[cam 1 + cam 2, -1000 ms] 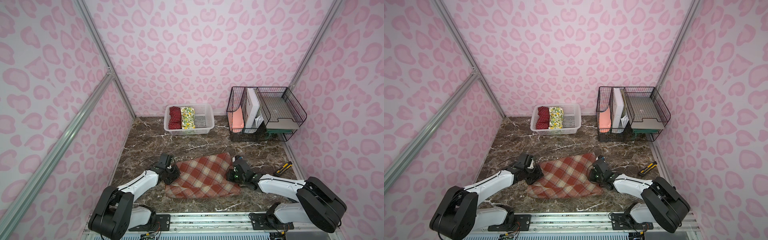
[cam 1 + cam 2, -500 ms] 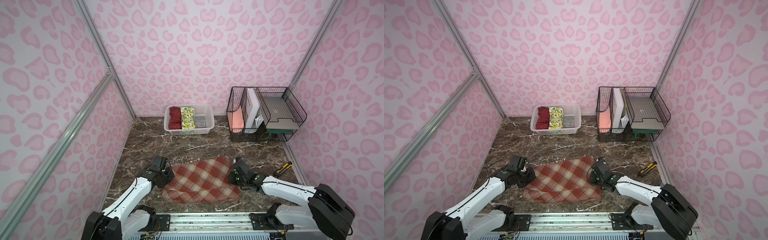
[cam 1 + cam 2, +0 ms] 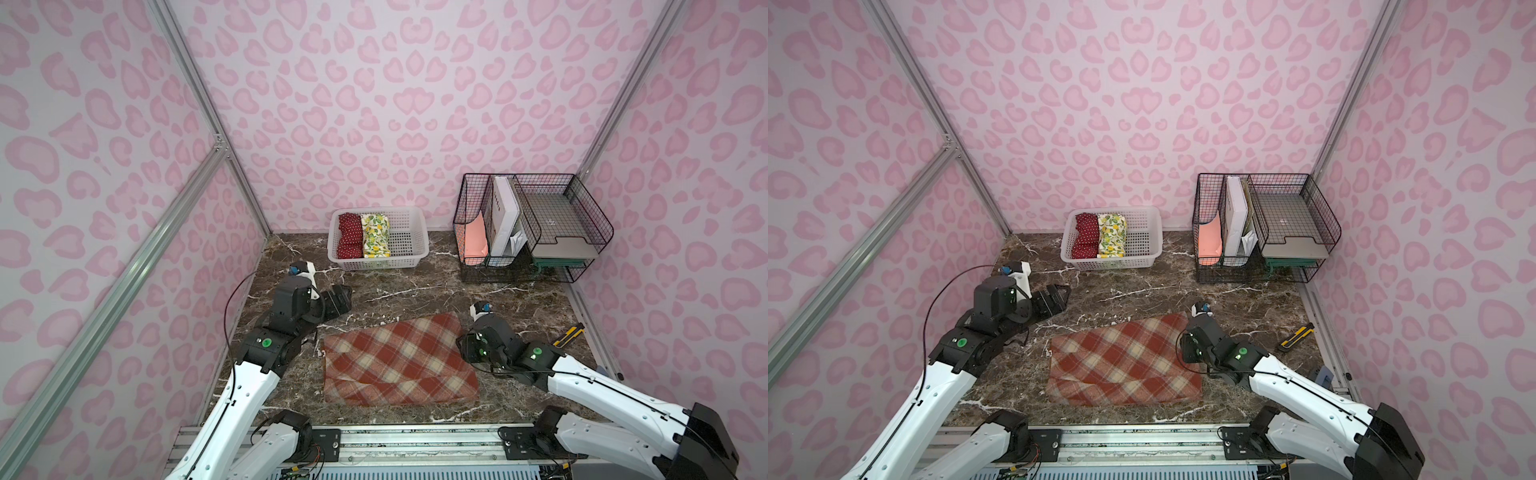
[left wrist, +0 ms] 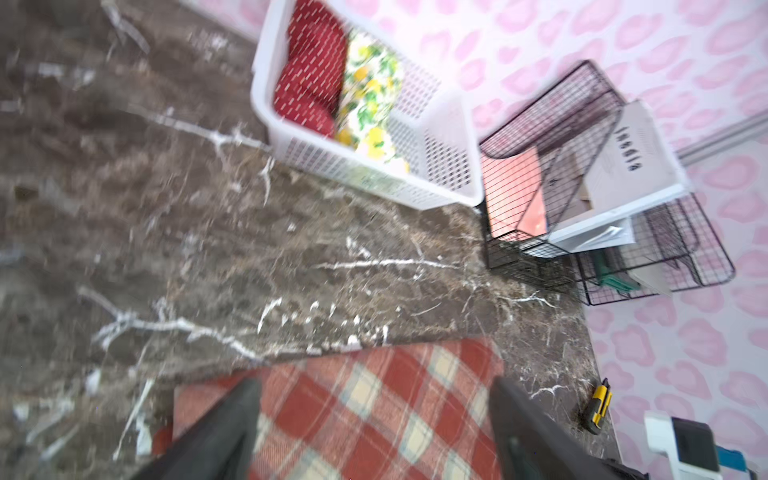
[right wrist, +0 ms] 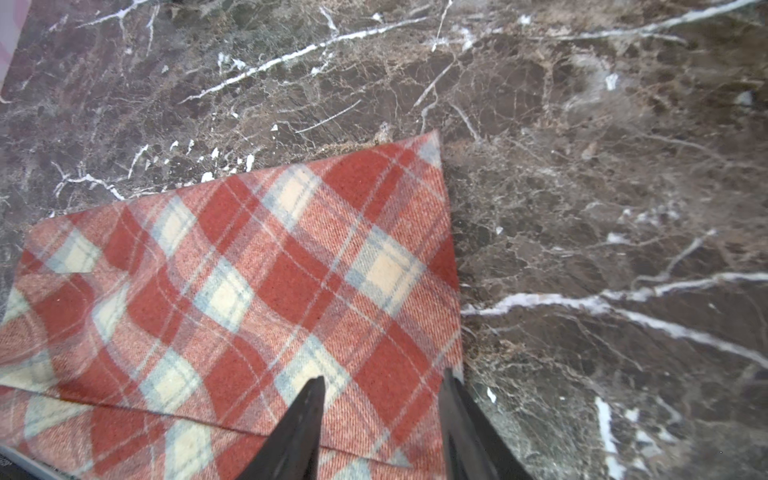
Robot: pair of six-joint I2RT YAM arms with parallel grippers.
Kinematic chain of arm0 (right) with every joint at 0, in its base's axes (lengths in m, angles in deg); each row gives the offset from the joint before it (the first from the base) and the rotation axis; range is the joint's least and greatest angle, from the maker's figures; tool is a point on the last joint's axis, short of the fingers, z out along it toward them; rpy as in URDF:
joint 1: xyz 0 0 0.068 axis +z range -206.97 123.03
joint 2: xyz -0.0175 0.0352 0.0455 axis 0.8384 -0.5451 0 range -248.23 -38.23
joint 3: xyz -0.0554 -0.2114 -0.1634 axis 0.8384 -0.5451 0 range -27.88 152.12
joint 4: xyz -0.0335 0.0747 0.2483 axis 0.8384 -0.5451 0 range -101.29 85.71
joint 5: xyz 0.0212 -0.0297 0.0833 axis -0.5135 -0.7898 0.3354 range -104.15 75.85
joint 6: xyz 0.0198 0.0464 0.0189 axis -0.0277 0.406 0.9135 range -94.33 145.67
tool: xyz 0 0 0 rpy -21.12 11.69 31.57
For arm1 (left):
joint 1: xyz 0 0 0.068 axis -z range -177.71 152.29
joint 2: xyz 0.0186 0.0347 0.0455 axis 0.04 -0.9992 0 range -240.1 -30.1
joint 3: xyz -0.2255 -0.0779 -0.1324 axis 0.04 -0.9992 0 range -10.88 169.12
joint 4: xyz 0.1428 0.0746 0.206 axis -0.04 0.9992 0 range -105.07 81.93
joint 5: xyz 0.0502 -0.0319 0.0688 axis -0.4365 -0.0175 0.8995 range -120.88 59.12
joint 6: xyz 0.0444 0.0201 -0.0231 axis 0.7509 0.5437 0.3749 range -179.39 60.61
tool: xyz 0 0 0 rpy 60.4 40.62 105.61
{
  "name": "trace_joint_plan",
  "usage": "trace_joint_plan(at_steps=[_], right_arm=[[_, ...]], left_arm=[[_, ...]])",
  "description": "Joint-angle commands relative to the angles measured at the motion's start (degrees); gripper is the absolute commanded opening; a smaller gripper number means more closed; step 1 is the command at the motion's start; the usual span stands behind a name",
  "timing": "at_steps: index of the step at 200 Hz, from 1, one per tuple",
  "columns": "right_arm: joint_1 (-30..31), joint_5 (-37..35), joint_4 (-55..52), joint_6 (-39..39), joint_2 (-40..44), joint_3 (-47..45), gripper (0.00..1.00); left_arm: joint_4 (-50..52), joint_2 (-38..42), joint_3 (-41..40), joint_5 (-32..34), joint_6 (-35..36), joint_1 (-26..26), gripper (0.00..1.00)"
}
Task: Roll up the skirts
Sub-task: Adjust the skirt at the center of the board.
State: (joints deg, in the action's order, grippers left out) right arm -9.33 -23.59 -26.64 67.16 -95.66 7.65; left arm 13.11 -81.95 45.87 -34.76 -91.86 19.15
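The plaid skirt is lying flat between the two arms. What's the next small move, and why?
Probably close the right gripper on the right edge of the plaid skirt to start rolling. Its jaws stand apart at that edge, the skirt lies folded flat, not rolled, and the left gripper is open, off the cloth.

The plaid skirt [image 3: 399, 361], at 6 o'clock on the table [image 3: 415, 286], showed rust-red and cream diagonal checks with thin grey-blue lines. The table was dark brown marble, veined white. The basket [image 3: 405, 243], at 12 o'clock, was white lattice. In it, the dotted skirt [image 3: 350, 235] was deep red with white dots. The lemon skirt [image 3: 375, 235], at its 3 o'clock, was cream with yellow lemons and green leaves. The rack [image 3: 582, 208], at 2 o'clock, was black wire, and its folder [image 3: 473, 245] salmon pink. The knife [image 3: 567, 336], at 3 o'clock, was yellow and black. The walls [image 3: 374, 104] were pale pink with darker pink blotches.
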Motion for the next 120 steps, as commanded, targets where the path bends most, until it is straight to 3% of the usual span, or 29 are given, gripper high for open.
trace_joint_plan(at_steps=[1,8,21,34,56,66,79,96,110,120], right_arm=[[0.05,1.28,1.51,-2.71,0.94,0.37,0.51],[0.00,1.30,1.52,-2.98,1.13,0.52,0.51],[0.03,0.87,1.79,-3.78,1.48,0.73,0.51],[0.08,0.30,1.85,-4.21,1.91,0.75,0.51],[0.03,-1.05,2.33,-5.08,3.16,0.34,0.52],[-0.16,-1.20,2.74,-5.82,3.99,0.24,0.52],[-0.39,-1.38,2.96,-6.38,5.02,0.39,0.53],[-0.98,-1.01,3.99,-7.17,6.13,-0.10,0.53],[-1.09,-1.00,4.33,-7.65,6.69,-0.25,0.54],[-1.09,-0.65,4.09,-7.82,6.87,-0.20,0.54]], left_arm=[[-2.48,-2.59,5.94,-0.92,20.90,1.39,0.98],[-1.78,-3.79,8.10,-1.31,26.09,2.21,0.98],[1.18,-5.73,12.34,-8.81,37.55,2.30,0.98],[0.08,-5.84,14.39,-8.71,38.14,1.92,0.98],[-2.92,-3.91,16.38,-24.74,40.73,-0.31,0.98],[-3.90,-4.06,18.26,-26.74,38.07,-1.29,0.98],[-3.88,-5.69,20.19,-39.57,35.91,-6.14,0.98],[-7.36,-8.70,21.29,-49.30,31.25,-10.67,0.95],[-11.96,-10.93,21.51,-45.58,24.37,-13.41,0.86],[-15.49,-9.88,18.93,-41.32,20.39,-16.85,0.85]])
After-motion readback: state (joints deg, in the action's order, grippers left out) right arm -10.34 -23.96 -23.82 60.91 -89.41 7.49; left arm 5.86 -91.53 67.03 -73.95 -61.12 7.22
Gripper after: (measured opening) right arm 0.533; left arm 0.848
